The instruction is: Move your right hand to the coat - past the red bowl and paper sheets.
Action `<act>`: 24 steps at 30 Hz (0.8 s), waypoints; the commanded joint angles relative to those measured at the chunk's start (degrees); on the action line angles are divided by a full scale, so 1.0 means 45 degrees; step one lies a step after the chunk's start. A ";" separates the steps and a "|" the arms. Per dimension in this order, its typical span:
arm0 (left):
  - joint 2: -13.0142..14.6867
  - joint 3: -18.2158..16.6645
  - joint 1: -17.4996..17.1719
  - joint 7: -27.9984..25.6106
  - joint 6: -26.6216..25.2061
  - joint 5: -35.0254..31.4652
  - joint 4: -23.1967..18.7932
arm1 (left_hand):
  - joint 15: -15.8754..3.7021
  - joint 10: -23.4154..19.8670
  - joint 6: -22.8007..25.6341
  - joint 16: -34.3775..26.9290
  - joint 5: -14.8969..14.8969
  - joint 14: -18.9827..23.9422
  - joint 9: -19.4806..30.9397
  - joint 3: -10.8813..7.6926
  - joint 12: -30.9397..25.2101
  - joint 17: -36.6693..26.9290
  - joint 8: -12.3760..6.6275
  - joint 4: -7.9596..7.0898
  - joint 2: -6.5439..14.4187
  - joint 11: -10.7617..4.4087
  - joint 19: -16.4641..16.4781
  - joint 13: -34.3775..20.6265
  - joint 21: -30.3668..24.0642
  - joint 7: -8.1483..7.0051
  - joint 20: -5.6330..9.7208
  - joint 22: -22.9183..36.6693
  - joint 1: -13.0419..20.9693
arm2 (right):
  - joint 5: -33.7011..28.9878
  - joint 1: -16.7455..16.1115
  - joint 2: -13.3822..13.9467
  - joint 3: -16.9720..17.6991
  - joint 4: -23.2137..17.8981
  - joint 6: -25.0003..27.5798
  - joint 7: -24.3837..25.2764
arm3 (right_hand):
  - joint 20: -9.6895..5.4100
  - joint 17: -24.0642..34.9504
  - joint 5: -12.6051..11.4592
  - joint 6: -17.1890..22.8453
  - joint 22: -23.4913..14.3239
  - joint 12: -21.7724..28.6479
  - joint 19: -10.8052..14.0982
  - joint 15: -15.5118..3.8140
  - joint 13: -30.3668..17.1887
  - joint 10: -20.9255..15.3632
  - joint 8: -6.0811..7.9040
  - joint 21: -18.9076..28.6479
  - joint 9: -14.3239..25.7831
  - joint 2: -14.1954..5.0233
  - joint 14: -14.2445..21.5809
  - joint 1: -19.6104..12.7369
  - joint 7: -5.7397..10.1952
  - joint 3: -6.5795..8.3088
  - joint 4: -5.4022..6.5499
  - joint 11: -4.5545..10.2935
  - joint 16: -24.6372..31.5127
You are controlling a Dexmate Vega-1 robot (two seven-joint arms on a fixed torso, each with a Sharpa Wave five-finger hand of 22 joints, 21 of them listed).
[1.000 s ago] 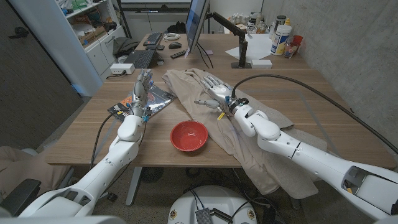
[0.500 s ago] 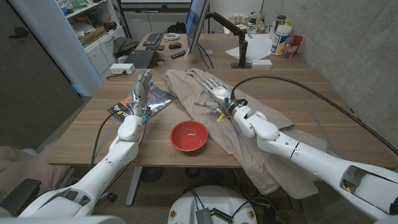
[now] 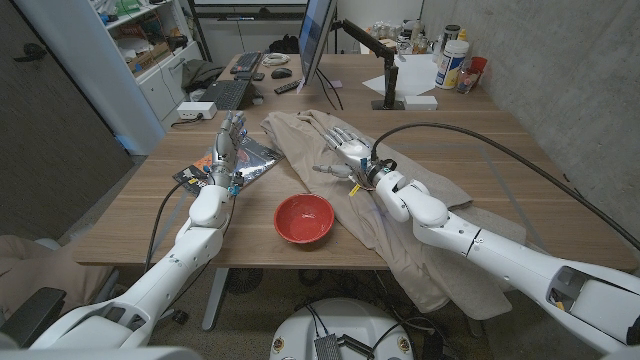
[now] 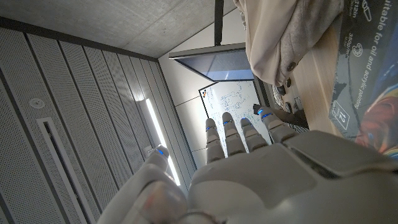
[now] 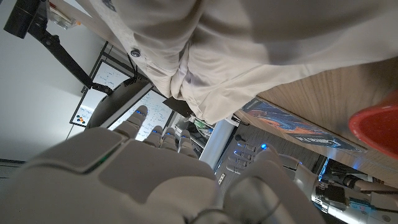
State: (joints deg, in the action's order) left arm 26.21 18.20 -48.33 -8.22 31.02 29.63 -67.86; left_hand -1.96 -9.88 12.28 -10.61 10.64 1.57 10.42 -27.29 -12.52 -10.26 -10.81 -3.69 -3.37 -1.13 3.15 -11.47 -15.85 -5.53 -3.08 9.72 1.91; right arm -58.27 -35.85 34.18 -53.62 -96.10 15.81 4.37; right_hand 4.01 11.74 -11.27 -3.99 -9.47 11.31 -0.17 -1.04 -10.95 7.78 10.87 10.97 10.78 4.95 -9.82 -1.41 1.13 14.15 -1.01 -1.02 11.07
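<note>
Right hand [image 3: 345,152] over beige coat [image 3: 400,215], fingers extended, grasping nothing, red bowl [image 3: 303,217] nearby, left hand [image 3: 227,140] unclenched over paper sheets [image 3: 252,158].

Obstacles: red bowl [image 3: 303,218] at the worktop's [image 3: 480,170] near edge, between the two arms, just beside the coat's [image 3: 300,140] near side; paper sheets [image 3: 245,160] under and around the left hand [image 3: 228,140]; monitor [image 3: 316,35] and keyboard [image 3: 225,94] at the far side. Free room: bare wood beyond the right hand [image 3: 345,150] toward the far right; a narrow strip between bowl and sheets.
</note>
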 commanded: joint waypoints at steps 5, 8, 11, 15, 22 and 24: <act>-0.0003 -0.0002 0.0011 0.0004 0.0006 0.0002 0.0017 | -0.0041 0.0008 0.0065 -0.0023 0.0126 -0.0003 0.0022 0.0067 -0.0038 -0.0022 -0.0026 -0.0011 0.0134 0.0008 0.0105 -0.0033 0.0109 0.0008 -0.0014 0.0050 -0.0038 | -0.0303 0.0096 -0.0034 -0.0200 0.0070 0.0121 -0.0142 | 0.0095 -0.0003 -0.0131 0.0031 -0.0062 0.0034 0.0036 -0.0002 -0.0032 -0.0018 0.0101 -0.0036 0.0057 -0.0069 -0.0652 0.0025 0.0051 -0.0090 0.0029 0.0079 0.0103; 0.0016 0.0000 -0.0007 -0.0077 -0.0060 -0.0038 -0.0038 | -0.0049 -0.0009 0.0061 -0.0024 0.0127 0.0001 0.0022 0.0075 -0.0045 -0.0021 -0.0024 -0.0011 0.0138 0.0036 0.0117 -0.0033 0.0129 0.0002 -0.0011 0.0050 -0.0037 | -0.0444 0.0095 -0.0014 -0.0230 0.0027 0.0207 -0.0190 | 0.0090 -0.0004 -0.0132 0.0029 -0.0062 0.0035 0.0036 -0.0005 -0.0032 -0.0022 0.0100 -0.0036 0.0057 -0.0073 -0.0656 0.0023 0.0053 -0.0096 0.0033 0.0082 0.0103; 0.0016 -0.0001 -0.0008 -0.0051 -0.0052 -0.0021 -0.0034 | -0.0053 -0.0008 0.0070 -0.0022 0.0127 -0.0004 0.0022 0.0080 -0.0045 -0.0021 -0.0027 -0.0011 0.0139 0.0039 0.0121 -0.0033 0.0143 0.0002 -0.0018 0.0050 -0.0037 | -0.0420 0.0064 -0.0007 -0.0198 0.0005 0.0231 -0.0202 | 0.0094 -0.0005 -0.0132 0.0028 -0.0062 0.0036 0.0030 0.0001 -0.0032 -0.0024 0.0099 -0.0039 0.0057 -0.0077 -0.0646 0.0019 0.0031 -0.0103 0.0036 0.0085 0.0108; -0.0007 -0.0002 0.0011 0.0048 0.0039 0.0023 0.0032 | -0.0035 -0.0003 0.0065 -0.0024 0.0127 0.0003 0.0022 0.0086 -0.0043 -0.0021 -0.0025 -0.0012 0.0140 0.0040 0.0125 -0.0033 0.0157 0.0005 -0.0015 0.0051 -0.0038 | -0.0482 0.0082 -0.0009 -0.0221 0.0044 0.0246 -0.0233 | 0.0095 -0.0008 -0.0133 0.0040 -0.0062 0.0042 0.0030 0.0000 -0.0033 -0.0038 0.0103 -0.0039 0.0057 -0.0083 -0.0651 0.0013 0.0040 -0.0111 0.0040 0.0079 0.0106; 0.0000 -0.0001 0.0004 0.0009 -0.0023 0.0019 0.0001 | -0.0043 0.0021 0.0068 -0.0022 0.0127 0.0001 0.0022 0.0099 -0.0034 -0.0021 -0.0026 -0.0012 0.0145 0.0029 0.0126 -0.0033 0.0199 -0.0001 -0.0029 0.0052 -0.0037 | -0.0421 0.0094 -0.0089 -0.0237 0.0180 0.0196 -0.0194 | 0.0103 -0.0011 -0.0134 0.0039 -0.0062 0.0061 0.0031 -0.0005 -0.0033 -0.0087 0.0102 -0.0039 0.0057 -0.0091 -0.0642 0.0006 0.0051 -0.0127 0.0047 0.0091 0.0111; -0.0001 -0.0001 0.0005 0.0012 -0.0021 0.0021 0.0004 | -0.0033 0.0000 0.0067 -0.0019 0.0127 -0.0007 0.0022 0.0101 -0.0042 -0.0021 -0.0025 -0.0012 0.0146 0.0057 0.0132 -0.0033 0.0206 -0.0002 -0.0026 0.0052 -0.0036 | -0.0412 0.0096 -0.0088 -0.0239 0.0182 0.0194 -0.0185 | 0.0091 -0.0011 -0.0134 0.0038 -0.0062 0.0064 0.0037 -0.0008 -0.0034 -0.0097 0.0101 -0.0037 0.0057 -0.0092 -0.0642 0.0005 0.0053 -0.0130 0.0048 0.0094 0.0112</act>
State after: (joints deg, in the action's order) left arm 26.19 18.20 -48.28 -8.21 31.03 29.65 -67.79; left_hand -1.96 -9.88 12.28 -10.61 10.64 1.57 10.42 -27.00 -12.52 -10.25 -10.81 -3.72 -3.07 -1.13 3.14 -11.47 -15.02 -5.53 -3.08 9.72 1.61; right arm -60.19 -35.43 34.06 -54.61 -95.81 16.67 3.44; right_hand 4.00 11.74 -11.66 -3.99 -9.47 11.31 -0.16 -1.04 -10.95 7.47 10.87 10.97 10.78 4.95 -9.82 -1.40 1.13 13.92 -0.78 -0.71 11.07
